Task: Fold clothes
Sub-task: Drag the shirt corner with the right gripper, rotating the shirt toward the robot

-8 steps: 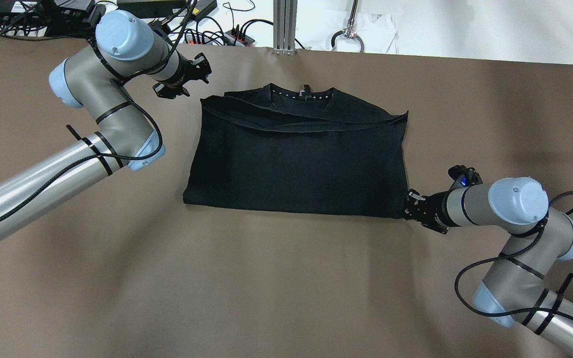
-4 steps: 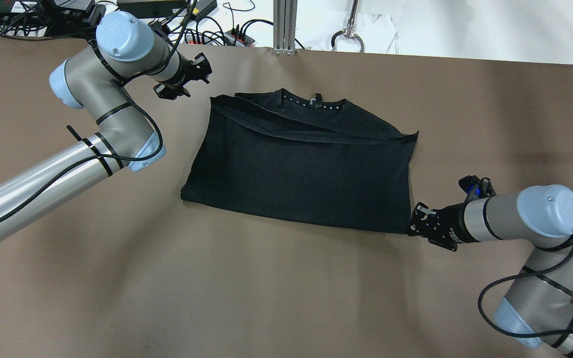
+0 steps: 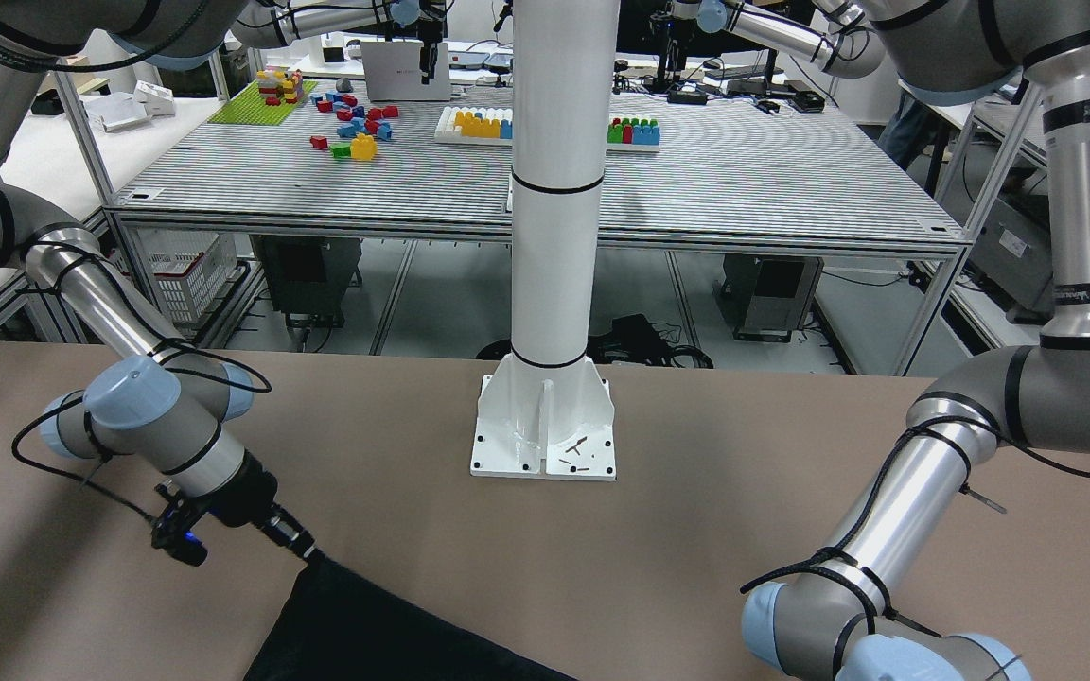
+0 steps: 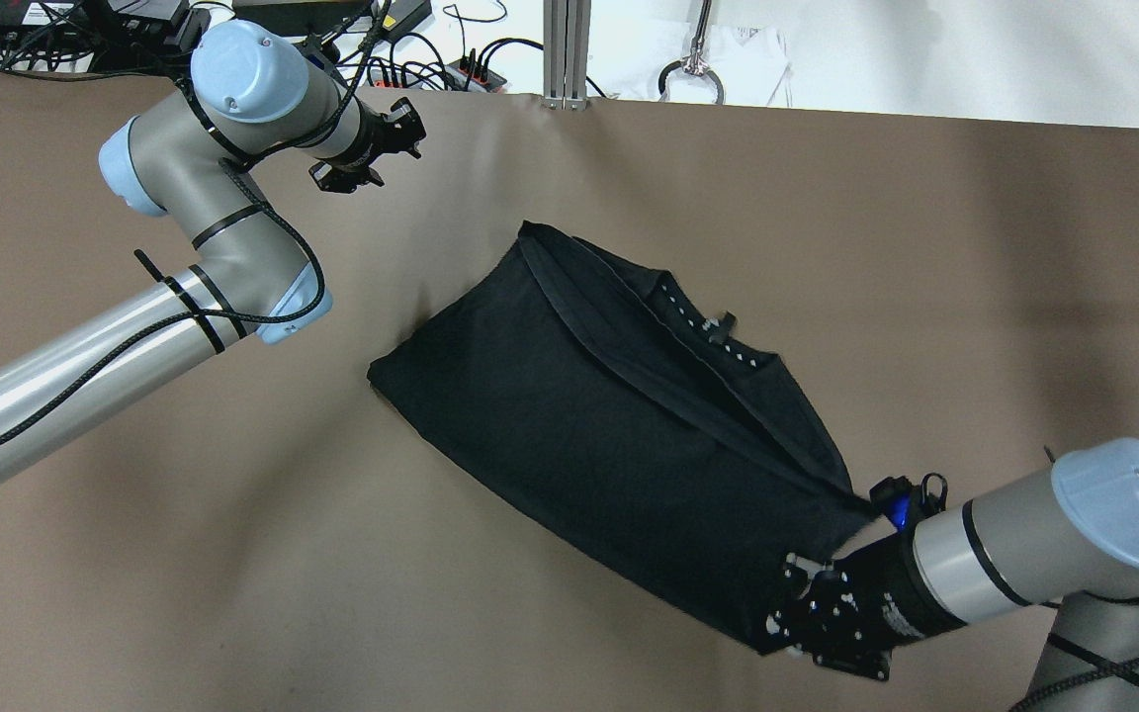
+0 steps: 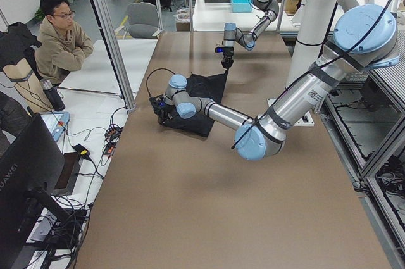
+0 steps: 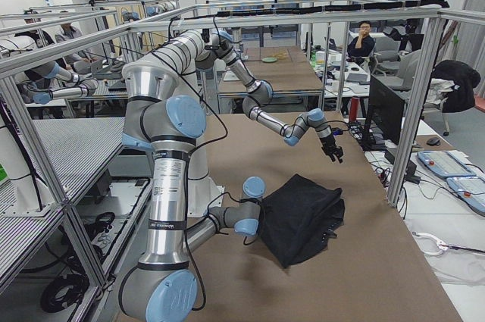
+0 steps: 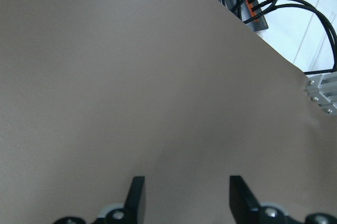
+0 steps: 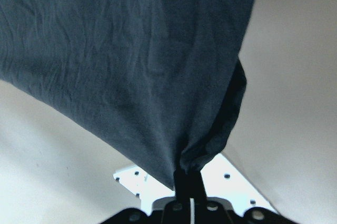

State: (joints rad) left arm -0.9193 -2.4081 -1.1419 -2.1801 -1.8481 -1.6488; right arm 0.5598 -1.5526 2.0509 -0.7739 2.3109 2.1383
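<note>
One garment (image 4: 619, 435), two claws (image 4: 384, 150) (image 4: 795, 623)

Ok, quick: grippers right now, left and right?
Left gripper: open, holding nothing.
Right gripper: shut on a corner of the black garment.

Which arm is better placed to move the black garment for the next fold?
The right: the right hand is shut on a corner of the garment; the left hand hangs open over bare table, apart from it.

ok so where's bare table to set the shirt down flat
Bare table beyond the black shirt up to the far edge, and the broad near strip between the left arm and the shirt. Crowded around the right claw, shut on the shirt's corner.
</note>
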